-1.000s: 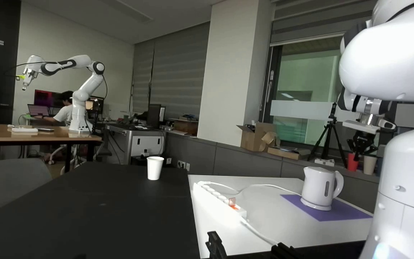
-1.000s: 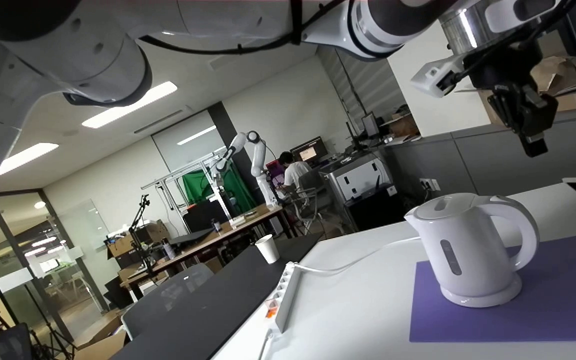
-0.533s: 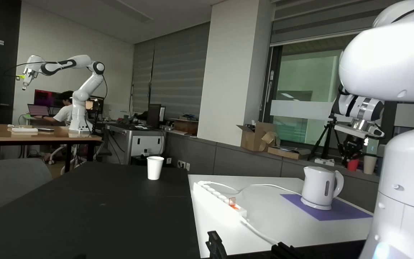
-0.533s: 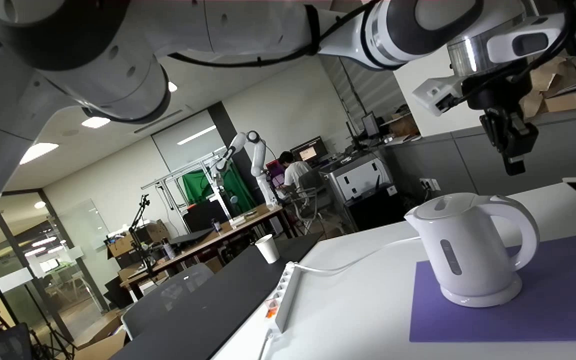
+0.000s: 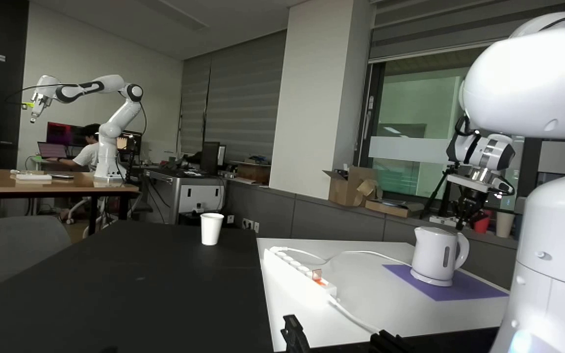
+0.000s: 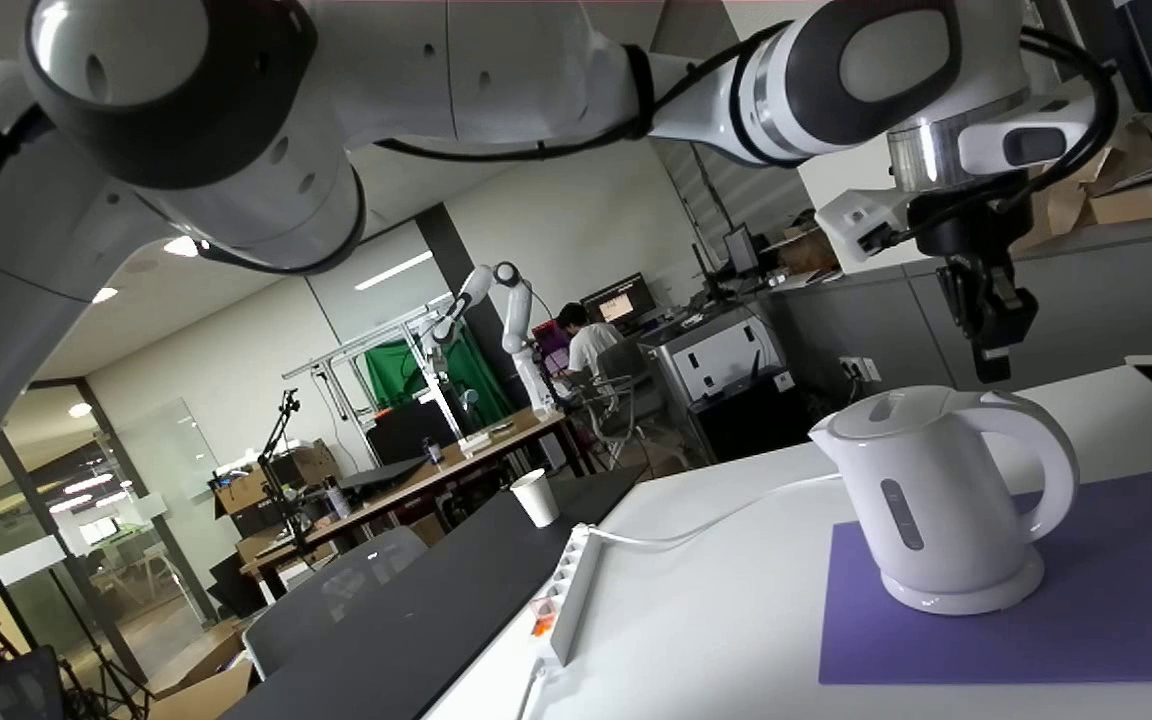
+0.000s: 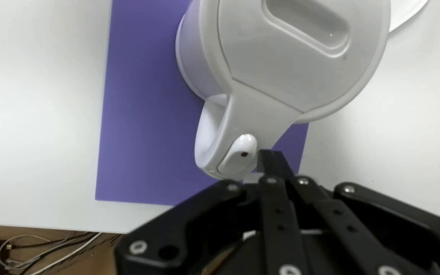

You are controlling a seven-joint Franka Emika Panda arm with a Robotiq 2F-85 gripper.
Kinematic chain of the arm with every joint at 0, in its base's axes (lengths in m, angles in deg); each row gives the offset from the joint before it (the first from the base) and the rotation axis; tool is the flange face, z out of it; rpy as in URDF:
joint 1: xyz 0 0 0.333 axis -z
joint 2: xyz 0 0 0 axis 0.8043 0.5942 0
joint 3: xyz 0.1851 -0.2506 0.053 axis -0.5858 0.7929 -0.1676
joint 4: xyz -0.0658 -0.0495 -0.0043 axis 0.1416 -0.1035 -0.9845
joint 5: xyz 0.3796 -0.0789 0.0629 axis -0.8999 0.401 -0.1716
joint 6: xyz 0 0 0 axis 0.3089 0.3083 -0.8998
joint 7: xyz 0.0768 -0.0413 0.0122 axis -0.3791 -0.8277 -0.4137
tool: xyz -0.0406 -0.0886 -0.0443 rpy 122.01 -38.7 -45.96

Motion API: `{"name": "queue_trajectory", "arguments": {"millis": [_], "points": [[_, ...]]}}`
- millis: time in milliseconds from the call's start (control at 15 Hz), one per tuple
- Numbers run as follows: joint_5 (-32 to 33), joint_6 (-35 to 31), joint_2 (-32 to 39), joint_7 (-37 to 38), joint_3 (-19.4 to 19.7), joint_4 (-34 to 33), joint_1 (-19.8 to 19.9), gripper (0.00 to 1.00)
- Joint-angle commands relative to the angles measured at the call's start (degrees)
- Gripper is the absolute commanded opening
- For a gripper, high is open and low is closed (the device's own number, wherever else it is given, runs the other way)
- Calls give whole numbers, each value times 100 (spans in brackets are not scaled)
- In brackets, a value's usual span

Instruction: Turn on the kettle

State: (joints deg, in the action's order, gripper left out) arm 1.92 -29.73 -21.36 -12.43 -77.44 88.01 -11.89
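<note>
Just above kettle point(image 6: 946, 480): pincer point(image 6: 991, 365), fingers point(image 7: 275, 164) pressed together. Versus earlier frames, both exterior views: pincer lower, closer in to the handle point(image 6: 1058, 465); kettle unmoved. Wrist view: tips beside the switch point(image 7: 239, 156), contact unclear. Kettle upright below pincer, on purple mat point(image 6: 1116, 640), on white desk point(image 6: 736, 600); lid point(image 7: 273, 57) on, contents hidden. Well apart from pincer: paper cup point(image 5: 210, 230), same spot as before, upright on black desk point(image 5: 115, 294), inside not visible. Power strip point(image 6: 576, 590), also well apart, on white desk. Beyond pincer, in an exterior view: red cup point(image 5: 482, 223), beige cup point(image 5: 504, 224), contents not visible either.
</note>
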Motion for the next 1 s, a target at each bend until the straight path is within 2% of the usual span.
{"name": "queue_trajectory", "arguments": {"millis": [0, 933], "points": [[193, 457, 251, 462, 53, -549, -27, 0], [951, 663, 596, 924, 334, -1220, -147, 0]]}}
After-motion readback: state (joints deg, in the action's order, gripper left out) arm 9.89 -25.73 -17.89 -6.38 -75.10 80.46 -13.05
